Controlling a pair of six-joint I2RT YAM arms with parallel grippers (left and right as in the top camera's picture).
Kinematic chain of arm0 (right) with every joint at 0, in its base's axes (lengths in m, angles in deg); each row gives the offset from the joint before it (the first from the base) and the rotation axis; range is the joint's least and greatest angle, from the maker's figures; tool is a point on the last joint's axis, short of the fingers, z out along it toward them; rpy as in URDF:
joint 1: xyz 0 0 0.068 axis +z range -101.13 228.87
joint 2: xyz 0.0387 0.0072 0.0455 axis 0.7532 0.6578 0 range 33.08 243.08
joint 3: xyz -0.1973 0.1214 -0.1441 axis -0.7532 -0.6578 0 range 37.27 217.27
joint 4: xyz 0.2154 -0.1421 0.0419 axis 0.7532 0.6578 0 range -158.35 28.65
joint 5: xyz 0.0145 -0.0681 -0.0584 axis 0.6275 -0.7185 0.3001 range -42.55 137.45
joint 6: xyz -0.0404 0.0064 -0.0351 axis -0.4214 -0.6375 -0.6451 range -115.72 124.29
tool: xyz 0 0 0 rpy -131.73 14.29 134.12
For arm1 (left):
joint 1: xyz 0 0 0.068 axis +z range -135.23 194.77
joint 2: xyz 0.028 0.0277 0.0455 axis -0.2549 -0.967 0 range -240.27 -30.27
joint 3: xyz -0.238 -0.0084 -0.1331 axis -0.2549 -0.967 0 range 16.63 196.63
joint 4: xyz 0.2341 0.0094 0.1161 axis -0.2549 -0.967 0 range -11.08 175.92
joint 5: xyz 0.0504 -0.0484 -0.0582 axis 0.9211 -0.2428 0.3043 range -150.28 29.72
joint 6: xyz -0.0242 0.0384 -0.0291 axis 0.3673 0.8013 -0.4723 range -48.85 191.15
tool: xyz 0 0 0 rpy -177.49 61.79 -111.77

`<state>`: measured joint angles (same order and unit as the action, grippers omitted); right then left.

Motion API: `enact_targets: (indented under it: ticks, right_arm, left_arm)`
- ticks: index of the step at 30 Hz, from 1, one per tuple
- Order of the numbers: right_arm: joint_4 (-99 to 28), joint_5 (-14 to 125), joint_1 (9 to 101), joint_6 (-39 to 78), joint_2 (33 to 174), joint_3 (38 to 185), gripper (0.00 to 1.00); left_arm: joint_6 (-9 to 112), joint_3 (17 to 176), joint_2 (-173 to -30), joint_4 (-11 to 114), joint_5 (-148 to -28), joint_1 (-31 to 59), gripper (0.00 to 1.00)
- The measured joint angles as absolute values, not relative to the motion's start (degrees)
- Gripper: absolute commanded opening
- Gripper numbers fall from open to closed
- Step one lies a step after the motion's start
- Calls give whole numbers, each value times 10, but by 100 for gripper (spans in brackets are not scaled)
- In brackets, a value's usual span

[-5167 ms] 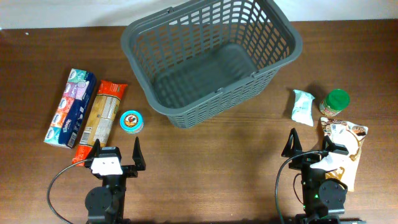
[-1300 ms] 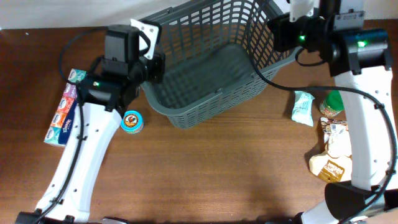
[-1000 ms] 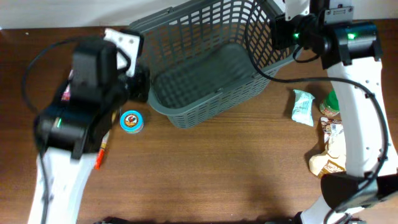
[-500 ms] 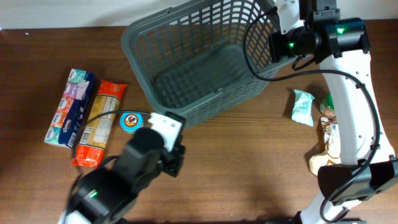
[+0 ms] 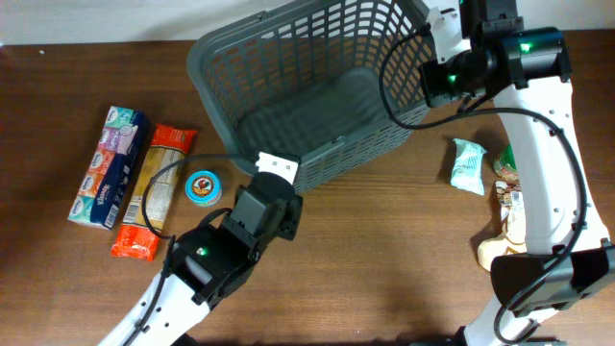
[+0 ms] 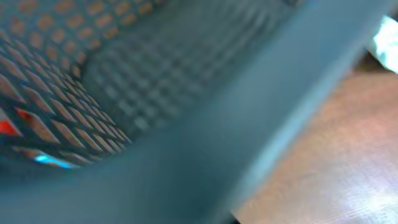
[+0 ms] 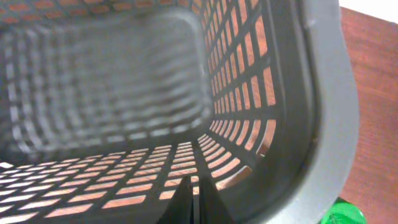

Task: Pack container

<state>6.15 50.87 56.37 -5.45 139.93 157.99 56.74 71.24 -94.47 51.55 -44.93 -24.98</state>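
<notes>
Far side of worktop [image 5: 384, 269]: container [image 5: 322, 161], dark grey, lattice-slotted walls, solid floor, rounded corners.
Left pincer [image 5: 286, 192]: close against container's near wall; wrist view blurred, opening cannot be told.
Right pincer [image 5: 430, 82]: at container's right rim; shut.

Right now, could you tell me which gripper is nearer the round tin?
Left: the left gripper is beside the round tin; the right gripper is across the basket, at its opposite rim.
</notes>
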Motion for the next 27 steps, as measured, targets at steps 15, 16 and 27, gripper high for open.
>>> enact_targets:
  ticks: [15, 16, 27]
  right_arm:
    - [145, 505, 570, -51, 1399, 1583, 3]
    - [149, 503, 576, -49, 1399, 1583, 3]
    - [174, 503, 606, -10, 1399, 1583, 4]
  left_arm:
    - [579, 712, -981, 586, -421, -158, 2]
    - [581, 712, -981, 590, -420, -147, 2]
    - [617, 712, -983, 635, -416, -93, 2]
